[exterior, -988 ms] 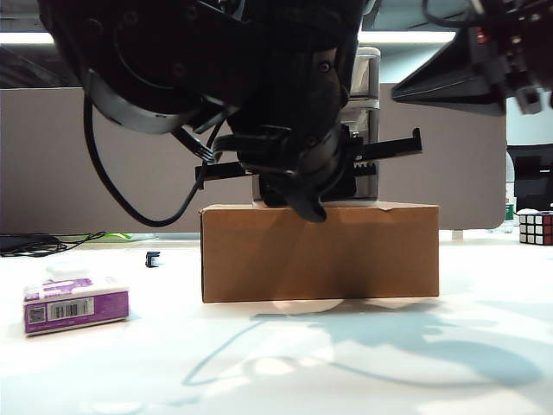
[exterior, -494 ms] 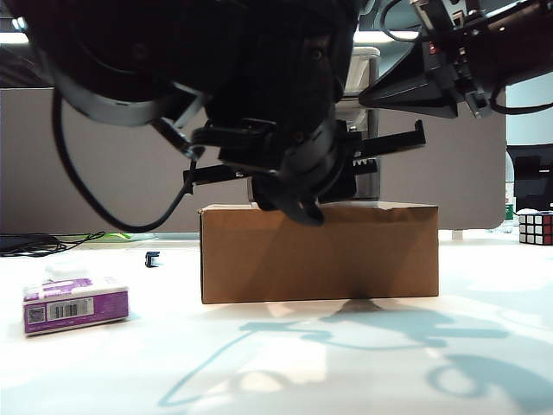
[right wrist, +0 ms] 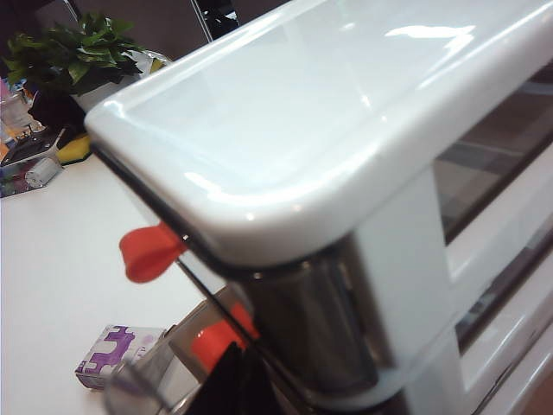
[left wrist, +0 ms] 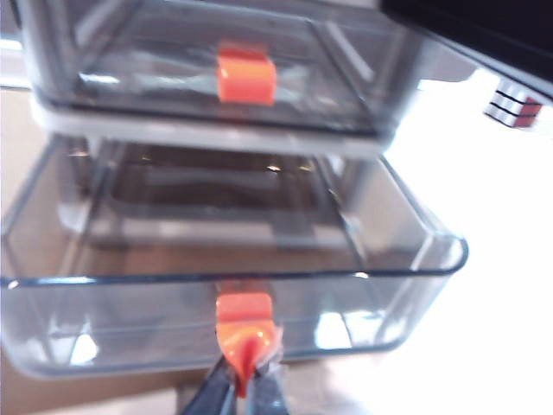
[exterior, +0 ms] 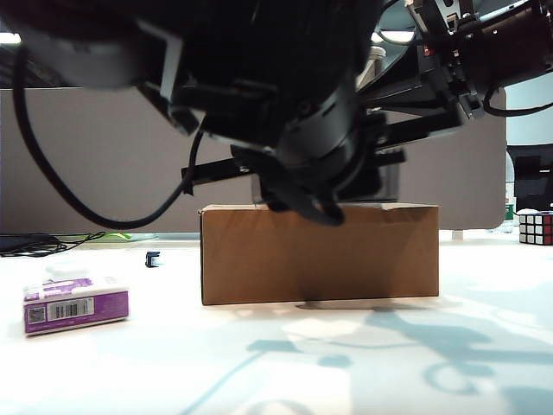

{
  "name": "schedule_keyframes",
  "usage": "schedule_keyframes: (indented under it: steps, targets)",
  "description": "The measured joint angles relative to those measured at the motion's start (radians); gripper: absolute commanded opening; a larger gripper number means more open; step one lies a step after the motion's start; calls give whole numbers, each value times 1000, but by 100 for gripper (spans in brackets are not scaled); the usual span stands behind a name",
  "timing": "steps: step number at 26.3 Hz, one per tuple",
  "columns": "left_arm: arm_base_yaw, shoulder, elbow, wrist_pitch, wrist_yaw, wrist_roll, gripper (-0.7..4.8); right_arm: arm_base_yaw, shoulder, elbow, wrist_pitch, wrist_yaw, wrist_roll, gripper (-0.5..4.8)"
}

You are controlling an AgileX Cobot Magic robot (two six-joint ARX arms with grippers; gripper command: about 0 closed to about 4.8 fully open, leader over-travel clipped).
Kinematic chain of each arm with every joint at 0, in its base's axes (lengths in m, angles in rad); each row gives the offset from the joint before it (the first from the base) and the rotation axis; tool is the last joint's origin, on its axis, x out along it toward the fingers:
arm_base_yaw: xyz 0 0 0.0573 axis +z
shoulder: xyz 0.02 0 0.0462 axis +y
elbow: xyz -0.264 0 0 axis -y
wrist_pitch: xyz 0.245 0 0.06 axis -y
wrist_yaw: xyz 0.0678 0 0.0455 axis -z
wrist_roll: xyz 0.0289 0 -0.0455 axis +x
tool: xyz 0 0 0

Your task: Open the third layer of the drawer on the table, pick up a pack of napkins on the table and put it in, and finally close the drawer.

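The drawer [right wrist: 346,112] stands on a brown cardboard box [exterior: 320,252]; in the exterior view my arms hide nearly all of it. Its third layer [left wrist: 406,285] is slid out, smoky and see-through, with nothing inside. My left gripper [left wrist: 244,393] is shut on that layer's orange-red handle [left wrist: 244,322]. My right gripper [right wrist: 238,380] shows only as a dark shape close against the cabinet's upper corner, its jaws unreadable. The purple pack of napkins [exterior: 75,305] lies on the white table [exterior: 285,363] at the left, apart from both grippers; the right wrist view also catches the pack [right wrist: 117,354].
The left arm [exterior: 285,104] fills the upper middle of the exterior view, the right arm [exterior: 484,43] the upper right. A Rubik's cube [exterior: 536,227] sits far right, a small black bit [exterior: 153,258] lies left of the box, and a potted plant [right wrist: 78,56] stands beyond.
The left arm has come toward the camera, still shut on the handle. The right arm has moved left, close beside the cabinet's upper corner.
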Motion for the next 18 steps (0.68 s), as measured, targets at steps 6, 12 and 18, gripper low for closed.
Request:
schedule_keyframes:
  steps: [6,12,18]
  targets:
    - [-54,-39,0,-130,-3,-126,-6,0,0,0,0,-1,0,-6]
    - [-69,-93,0,-279,5,-208,-6,0,0,0,0,-4,0,-6]
    - [-90,-121,0,-361,-14,-238,-6,0,0,0,0,-6,0,-6]
